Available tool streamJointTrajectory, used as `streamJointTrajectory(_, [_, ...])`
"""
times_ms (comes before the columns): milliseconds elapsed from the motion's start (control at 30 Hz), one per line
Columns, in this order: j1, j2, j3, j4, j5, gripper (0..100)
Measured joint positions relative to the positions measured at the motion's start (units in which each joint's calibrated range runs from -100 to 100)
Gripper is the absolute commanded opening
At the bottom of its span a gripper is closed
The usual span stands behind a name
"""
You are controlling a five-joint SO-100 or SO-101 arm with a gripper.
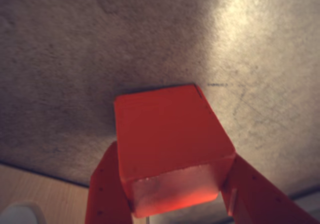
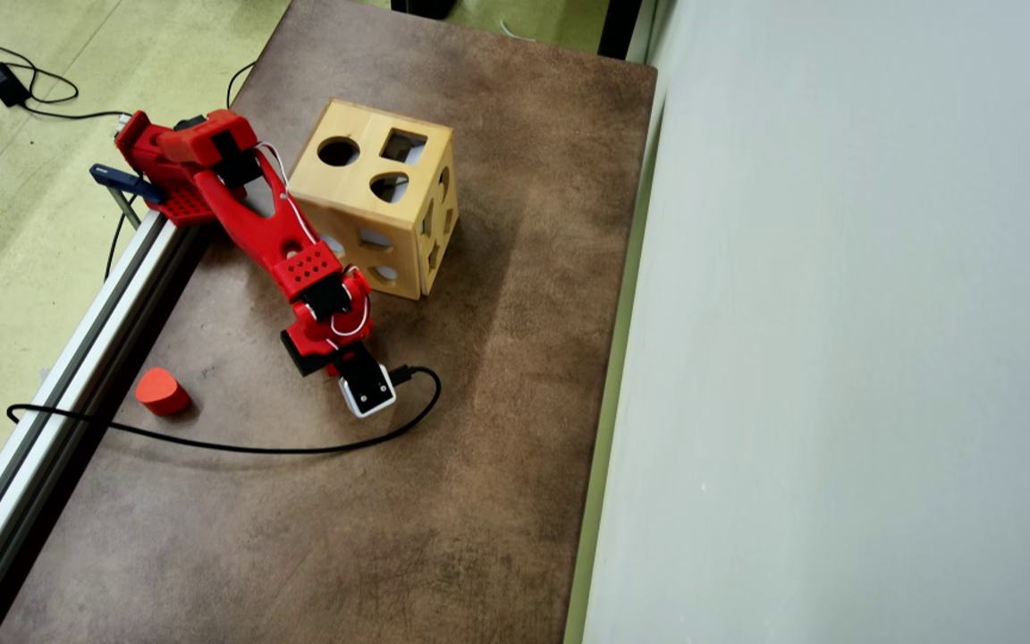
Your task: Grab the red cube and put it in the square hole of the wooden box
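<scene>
Gripping the red cube [image 1: 170, 144], the pincer [image 1: 175, 194] has one red finger [image 1: 107, 189] pressed to each side of the block in the wrist view, with mottled brown bench [image 1: 100, 43] behind it. In the overhead view the cube itself is hidden under the arm's wrist [image 2: 329, 335], which hangs over the bench's middle, nearer its left edge, with the white wrist camera [image 2: 367, 389] at its tip.

Just beyond the arm, toward the far left corner, stands the wooden box [image 2: 372, 201]. Its top face carries a round hole [image 2: 338, 151], the square hole [image 2: 403, 146] and a rounded teardrop hole [image 2: 389, 187]; what lies inside cannot be told.

An orange-red rounded block [image 2: 162, 391] sits near the left edge, beside the aluminium rail [image 2: 77, 358], with a black cable [image 2: 238, 444] curving past it.
</scene>
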Motion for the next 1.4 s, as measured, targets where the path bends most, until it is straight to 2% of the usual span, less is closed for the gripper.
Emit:
streamJointTrajectory(367, [0.00, -1.02, 0.00, 0.40, -0.05, 2])
streamJointTrajectory(733, [1.37, -23.98, 0.18, 16.14, -6.35, 2])
streamJointTrajectory(867, [1.37, -35.59, 0.18, 18.97, -11.58, 2])
streamJointTrajectory(1067, [-1.29, -46.69, 0.18, 19.29, -22.37, 2])
streamJointTrajectory(1267, [-10.71, -48.14, 0.18, 19.29, -34.04, 2])
streamJointTrajectory(1400, [-18.97, -48.14, 0.18, 19.29, -39.56, 2])
